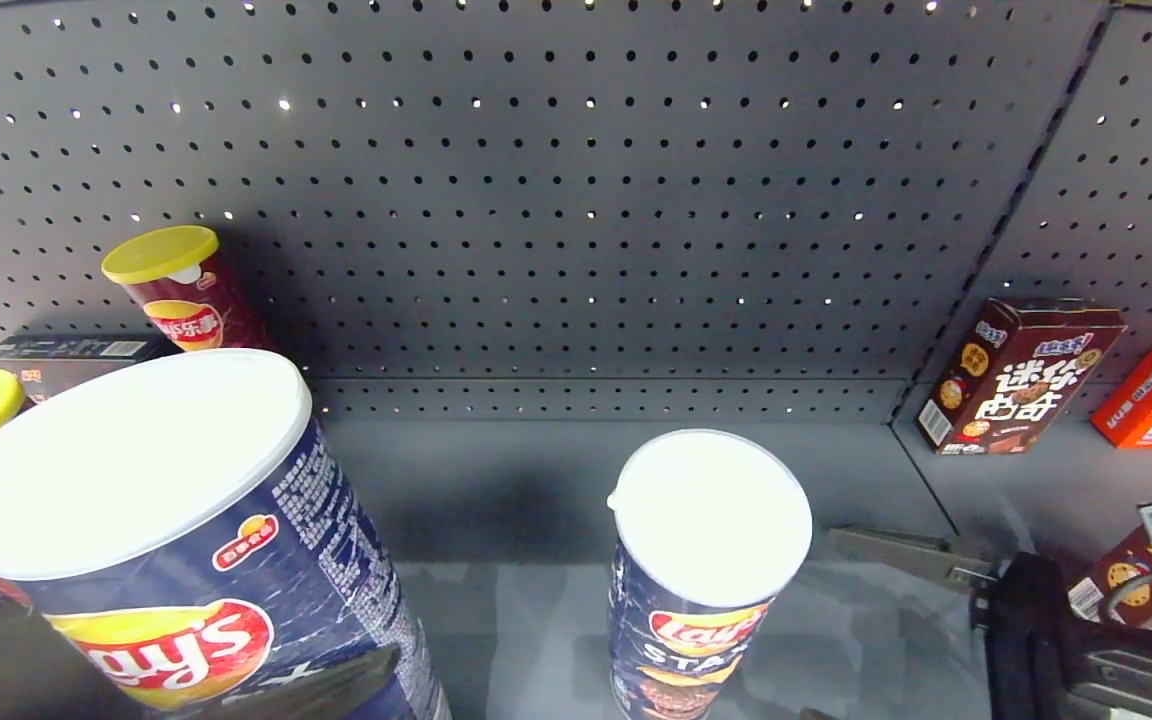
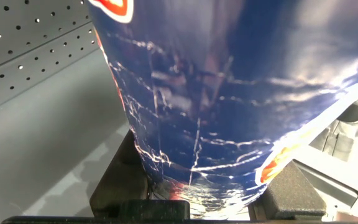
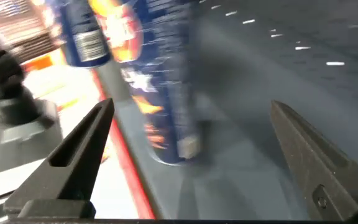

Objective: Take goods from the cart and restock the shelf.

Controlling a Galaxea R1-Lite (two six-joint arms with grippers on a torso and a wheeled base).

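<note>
Head view: left tool (image 1: 161,668) grips navy, red-logoed chip can (image 1: 136,470).

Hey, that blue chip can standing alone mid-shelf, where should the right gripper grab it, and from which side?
Probably the round wall of the blue chip can, below its white lid, coming from the robot's right where the open right gripper sits. It stands upright with bare shelf on both sides.

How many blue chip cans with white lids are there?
2. One blue can is near the front left, held in the left arm's jaws. The other can stands on the shelf in the middle. More may be hidden.
</note>
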